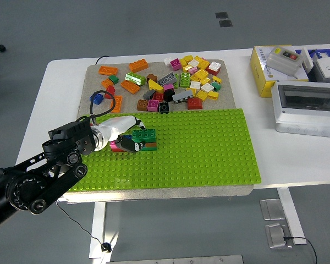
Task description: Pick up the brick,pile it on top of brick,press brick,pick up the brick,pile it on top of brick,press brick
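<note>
A dark green brick [144, 135] tops a small stack on the left part of the green baseplate [209, 148]. Brown and orange layers show under it, and a magenta brick [116, 145] lies at the stack's left foot. My left hand [131, 140] reaches in from the lower left and rests against the stack, white palm above and black fingers [136, 146] curled at its front. The green brick's left end is hidden by the hand. The right arm is out of the picture.
Several loose bricks [176, 82] in many colours lie on the grey mat [99, 74] behind the baseplate. A yellow box [267, 71] and a grey enclosure [307, 107] stand on the white table at the right.
</note>
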You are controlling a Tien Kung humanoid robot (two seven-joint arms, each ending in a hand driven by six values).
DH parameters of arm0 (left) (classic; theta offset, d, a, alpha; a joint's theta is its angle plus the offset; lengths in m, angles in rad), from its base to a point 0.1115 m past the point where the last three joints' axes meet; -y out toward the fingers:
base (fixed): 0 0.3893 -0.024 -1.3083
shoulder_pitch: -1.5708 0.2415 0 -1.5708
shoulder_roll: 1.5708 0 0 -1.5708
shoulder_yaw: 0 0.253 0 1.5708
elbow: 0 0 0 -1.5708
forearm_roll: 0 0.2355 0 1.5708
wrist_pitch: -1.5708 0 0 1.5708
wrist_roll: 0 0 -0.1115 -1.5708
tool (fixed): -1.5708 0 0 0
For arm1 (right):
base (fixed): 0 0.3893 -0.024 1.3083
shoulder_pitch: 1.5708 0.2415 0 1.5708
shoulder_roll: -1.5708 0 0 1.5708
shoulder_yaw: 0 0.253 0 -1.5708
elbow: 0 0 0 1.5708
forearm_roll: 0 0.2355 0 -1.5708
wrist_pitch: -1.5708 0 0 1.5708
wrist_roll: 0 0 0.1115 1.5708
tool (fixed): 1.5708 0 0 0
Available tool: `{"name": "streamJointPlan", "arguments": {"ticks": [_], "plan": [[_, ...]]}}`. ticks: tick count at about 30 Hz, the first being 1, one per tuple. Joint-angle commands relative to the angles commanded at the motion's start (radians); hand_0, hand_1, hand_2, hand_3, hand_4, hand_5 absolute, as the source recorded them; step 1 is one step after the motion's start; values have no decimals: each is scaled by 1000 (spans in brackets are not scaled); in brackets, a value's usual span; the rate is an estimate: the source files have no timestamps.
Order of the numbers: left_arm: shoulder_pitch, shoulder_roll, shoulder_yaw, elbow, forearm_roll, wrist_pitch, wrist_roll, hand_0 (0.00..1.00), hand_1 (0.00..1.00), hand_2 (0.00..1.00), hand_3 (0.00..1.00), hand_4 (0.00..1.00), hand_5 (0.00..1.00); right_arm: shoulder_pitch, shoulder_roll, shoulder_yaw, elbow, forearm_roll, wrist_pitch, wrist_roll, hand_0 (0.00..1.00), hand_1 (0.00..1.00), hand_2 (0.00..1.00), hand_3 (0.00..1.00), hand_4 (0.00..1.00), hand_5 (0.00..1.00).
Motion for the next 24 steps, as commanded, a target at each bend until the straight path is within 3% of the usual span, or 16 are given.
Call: {"name": "streamJointPlan", "arguments": {"ticks": [1,19,20,24], "plan": [[0,0,0,0,0,0,-1,978,968,963,729,656,249,0,0,0,0,0,0,0,700,634,457,756,628,998],[0,2,-2,1,-5,-1,-5,978,971,965,732,684,272,0,-1,-4,0,3,0,1,700,634,457,757,629,998],[0,2,-2,1,-5,-1,-6,978,972,967,735,748,327,0,-1,-4,0,3,0,1,700,634,456,756,628,998],[0,3,-3,1,-7,0,-11,978,972,967,735,748,327,-1,0,-3,0,3,0,1,700,634,456,756,628,998]]}}
